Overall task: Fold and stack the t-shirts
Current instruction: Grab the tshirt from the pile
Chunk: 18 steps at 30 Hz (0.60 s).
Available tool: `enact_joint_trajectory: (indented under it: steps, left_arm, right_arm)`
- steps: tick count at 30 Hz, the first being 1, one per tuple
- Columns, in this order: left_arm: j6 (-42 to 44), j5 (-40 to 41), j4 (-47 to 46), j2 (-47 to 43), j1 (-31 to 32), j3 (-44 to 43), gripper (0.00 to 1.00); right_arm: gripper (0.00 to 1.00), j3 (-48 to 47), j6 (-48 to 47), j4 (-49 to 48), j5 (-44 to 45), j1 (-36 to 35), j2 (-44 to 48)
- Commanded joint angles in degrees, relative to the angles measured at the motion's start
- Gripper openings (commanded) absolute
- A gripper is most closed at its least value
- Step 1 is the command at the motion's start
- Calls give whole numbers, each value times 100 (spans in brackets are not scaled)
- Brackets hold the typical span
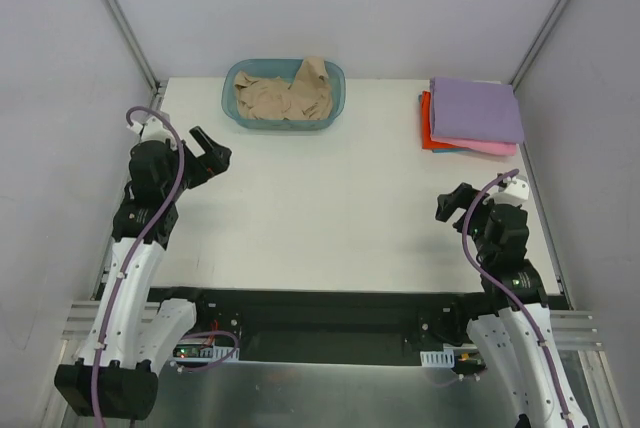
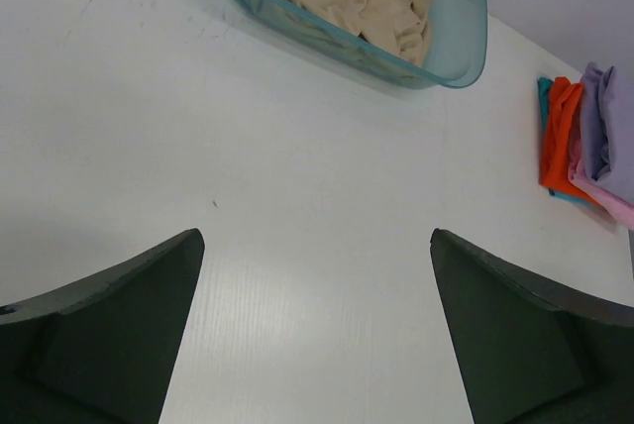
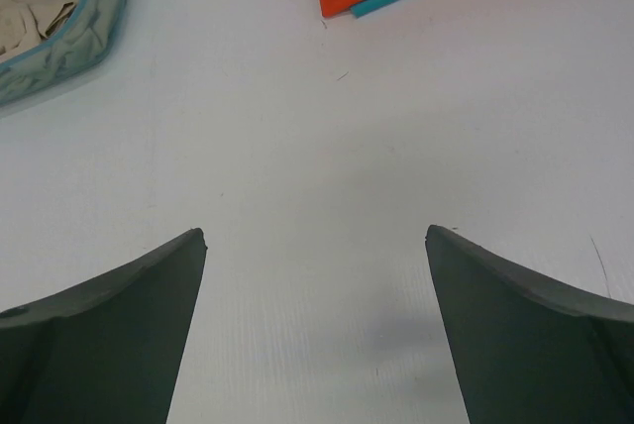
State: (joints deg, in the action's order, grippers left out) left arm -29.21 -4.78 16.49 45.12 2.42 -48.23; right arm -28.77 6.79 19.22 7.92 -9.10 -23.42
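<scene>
T-shirts point(image 1: 475, 108) lie stacked far right, tan one point(image 1: 285, 98) in teal tub point(image 1: 285, 126).

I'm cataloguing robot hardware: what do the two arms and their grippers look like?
Left arm and right arm: white links, black joints, a purple cable looping along each. Left gripper and right gripper: black, with broad tapering fingers.

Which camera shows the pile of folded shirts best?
The top external view: it shows the whole stack of folded shirts from above, lilac on top, pink and red-orange edges peeking out. The left wrist view cuts it off at the right edge. The right wrist view shows only a strip at the top.
</scene>
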Motion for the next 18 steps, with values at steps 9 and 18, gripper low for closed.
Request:
enact_joint_trajectory:
  steps: [9, 18]
  left_arm:
    - [425, -137, -111, 2165, -13, -2040, 100]
    - [1075, -1103, -23, 5653, 250, -5018, 99]
  right_arm:
    - [97, -392, -318, -103, -687, -30, -435]
    - [97, -313, -415, -138, -555, -30, -628]
